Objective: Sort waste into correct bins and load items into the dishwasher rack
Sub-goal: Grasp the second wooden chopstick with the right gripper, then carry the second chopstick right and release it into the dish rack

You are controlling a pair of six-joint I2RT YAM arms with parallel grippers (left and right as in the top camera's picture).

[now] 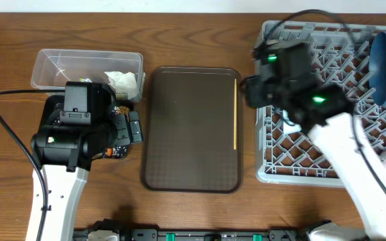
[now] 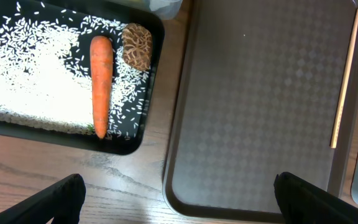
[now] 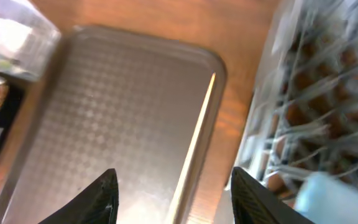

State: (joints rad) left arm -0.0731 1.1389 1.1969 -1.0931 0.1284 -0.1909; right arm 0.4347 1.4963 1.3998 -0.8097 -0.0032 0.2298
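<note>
Carrot [image 2: 100, 84] and rice [image 2: 36, 81] fill black tray [image 2: 129, 144] (tissue [image 1: 122, 82] in tub [image 1: 52, 63]).

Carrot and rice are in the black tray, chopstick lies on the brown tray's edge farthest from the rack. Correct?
No: the chopstick lies on the brown tray's edge nearest the rack, as the overhead view shows. The carrot and rice are in the black tray.

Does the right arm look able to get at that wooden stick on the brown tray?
Probably yes. The chopstick lies bare along the brown tray's right side with nothing on it, and the right gripper is moving half open near it. The tray's raised rim close beside it may crowd one finger.
</note>
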